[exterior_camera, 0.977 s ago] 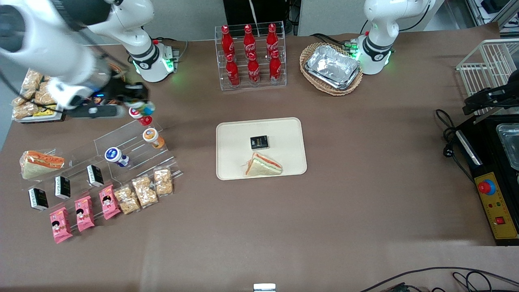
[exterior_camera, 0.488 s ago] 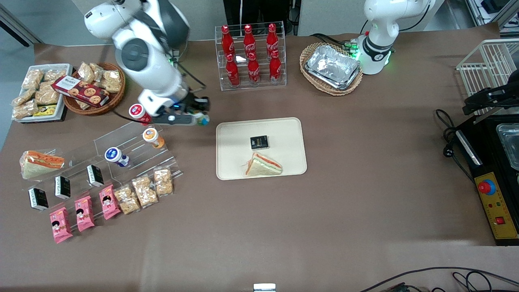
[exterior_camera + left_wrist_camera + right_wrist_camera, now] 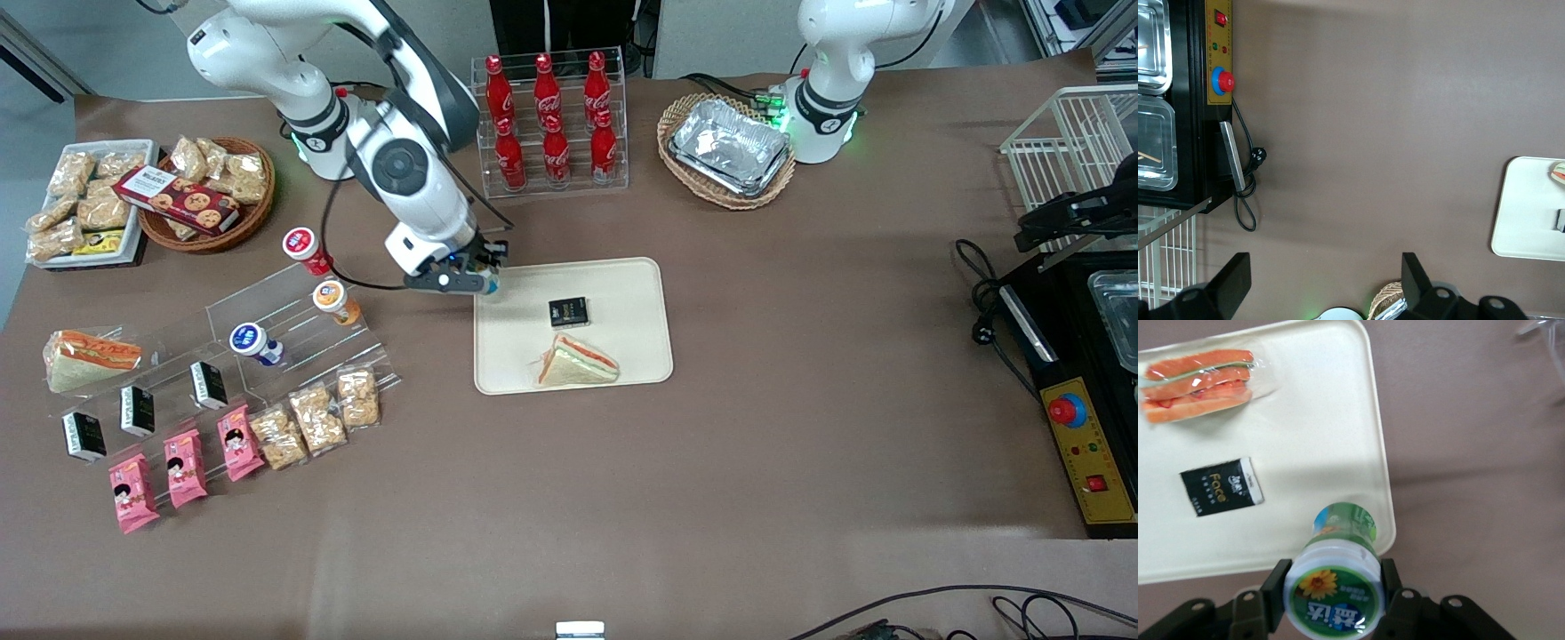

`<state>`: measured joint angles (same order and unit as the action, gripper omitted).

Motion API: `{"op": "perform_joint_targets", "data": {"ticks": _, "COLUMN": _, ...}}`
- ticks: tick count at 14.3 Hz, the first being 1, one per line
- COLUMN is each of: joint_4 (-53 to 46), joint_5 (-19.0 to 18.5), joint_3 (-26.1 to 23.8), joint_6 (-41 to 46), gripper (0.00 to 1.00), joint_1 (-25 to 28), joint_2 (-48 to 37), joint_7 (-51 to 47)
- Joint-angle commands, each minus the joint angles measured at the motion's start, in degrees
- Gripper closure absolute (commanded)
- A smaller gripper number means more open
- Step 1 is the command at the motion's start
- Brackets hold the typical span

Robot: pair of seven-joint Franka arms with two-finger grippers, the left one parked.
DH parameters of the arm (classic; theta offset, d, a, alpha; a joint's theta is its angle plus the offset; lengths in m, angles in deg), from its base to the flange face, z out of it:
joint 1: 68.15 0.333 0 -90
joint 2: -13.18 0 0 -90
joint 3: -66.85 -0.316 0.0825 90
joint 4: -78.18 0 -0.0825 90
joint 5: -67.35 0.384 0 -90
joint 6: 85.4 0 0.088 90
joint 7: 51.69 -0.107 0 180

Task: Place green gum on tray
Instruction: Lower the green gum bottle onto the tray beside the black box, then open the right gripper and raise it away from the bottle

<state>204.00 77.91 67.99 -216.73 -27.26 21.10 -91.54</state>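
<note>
My right gripper is shut on the green gum, a small bottle with a green-rimmed white lid and a yellow flower on top. The fingers clamp the lid from both sides. In the front view the gum hangs just above the corner of the cream tray nearest the working arm's base. In the right wrist view the bottle hangs over the tray's rim. The tray holds a black packet and a wrapped sandwich.
A clear stepped rack holds red-lidded, orange-lidded and blue-lidded bottles, with snack packs in front. A cola bottle rack and a basket of foil trays stand farther from the camera than the tray.
The right arm has swung from the stepped rack toward the tray, carrying the green gum. It now hangs over the tray's corner.
</note>
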Motion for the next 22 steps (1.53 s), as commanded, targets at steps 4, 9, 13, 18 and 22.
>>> {"op": "perform_joint_targets", "data": {"ticks": 4, "joint_4": -0.9, "joint_5": 1.3, "joint_3": 0.5, "joint_6": -9.5, "gripper": 0.94, "joint_1": 2.4, "joint_2": 9.2, "joint_7": -0.9}}
{"op": "perform_joint_targets", "data": {"ticks": 9, "joint_4": -1.4, "joint_5": 4.2, "joint_3": 0.6, "joint_6": -12.0, "gripper": 0.79, "joint_1": 3.6, "joint_2": 11.2, "joint_7": -0.9}}
{"op": "perform_joint_targets", "data": {"ticks": 13, "joint_4": -1.5, "joint_5": 4.2, "joint_3": 0.8, "joint_6": -11.5, "gripper": 0.0, "joint_1": 3.0, "joint_2": 10.7, "joint_7": -0.8}}
{"op": "perform_joint_targets", "data": {"ticks": 18, "joint_4": -6.2, "joint_5": 3.4, "joint_3": 6.3, "joint_6": 7.1, "gripper": 0.0, "joint_1": -3.9, "joint_2": 1.3, "joint_7": 11.3}}
{"op": "perform_joint_targets", "data": {"ticks": 22, "joint_4": -9.8, "joint_5": 1.5, "joint_3": 7.4, "joint_6": 16.8, "gripper": 0.0, "joint_1": -12.8, "joint_2": -5.2, "joint_7": 19.5}}
